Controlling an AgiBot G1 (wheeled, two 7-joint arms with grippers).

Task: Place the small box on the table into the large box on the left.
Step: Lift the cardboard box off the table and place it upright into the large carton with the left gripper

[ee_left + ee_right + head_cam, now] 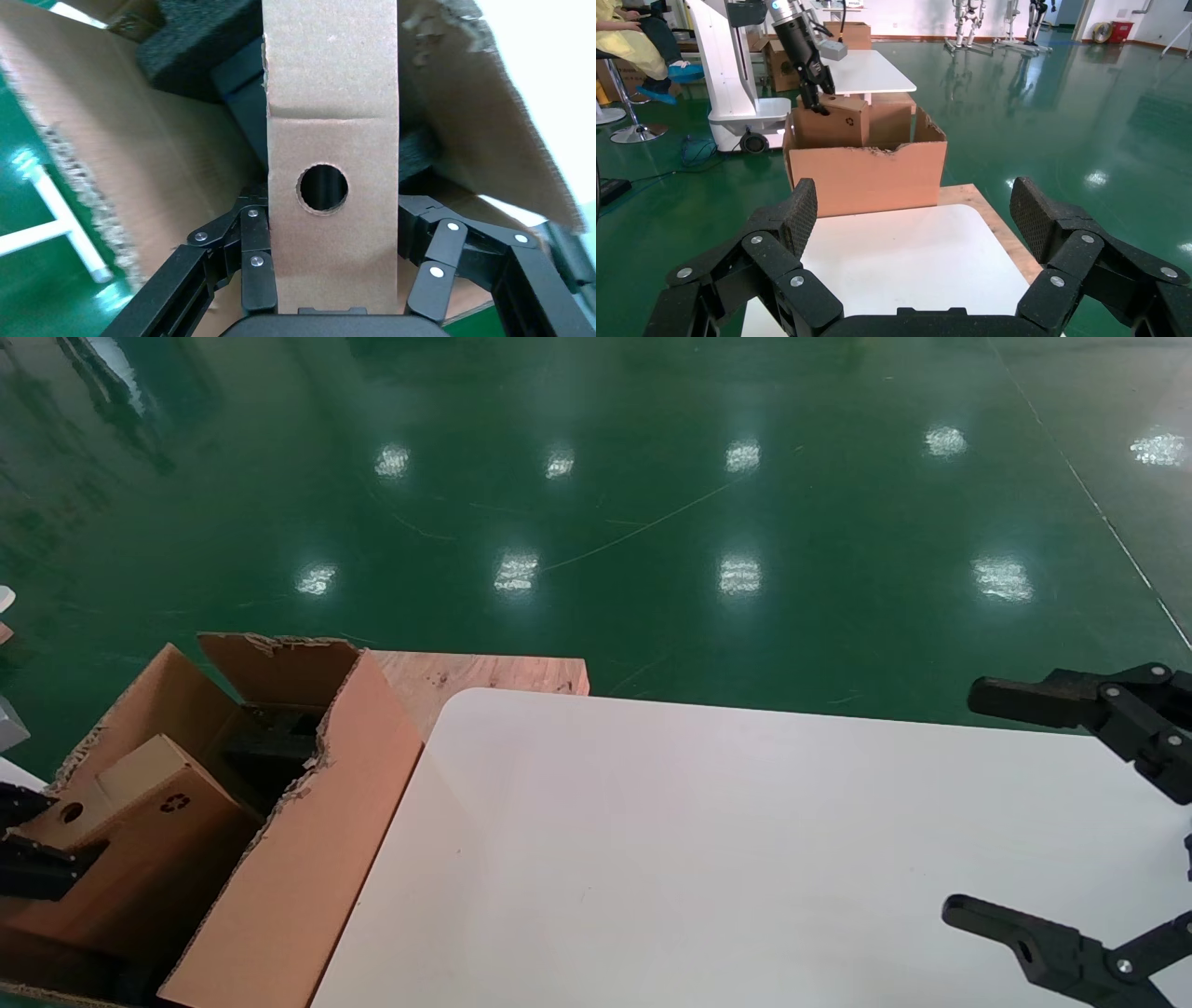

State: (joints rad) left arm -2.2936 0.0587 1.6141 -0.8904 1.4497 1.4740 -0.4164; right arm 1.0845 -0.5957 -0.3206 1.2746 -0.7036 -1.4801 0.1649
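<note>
The small box [140, 794], brown with a recycling mark and a round hole, is tilted and sits partly inside the large box [298, 859], whose rim is torn. My left gripper [42, 840] is shut on the small box's near end. In the left wrist view the fingers [254, 239] press both sides of the small box [330, 105] above dark foam [190, 49] inside the large box [105, 140]. The right wrist view shows the small box [838, 123] sticking up out of the large box [866, 175]. My right gripper [978, 803] is open and empty over the right side of the white table [698, 859].
A bare wooden board [484, 672] lies behind the table's rounded corner, next to the large box. Green floor surrounds the table. In the right wrist view, a second white table [870, 70] and more cartons stand beyond the large box.
</note>
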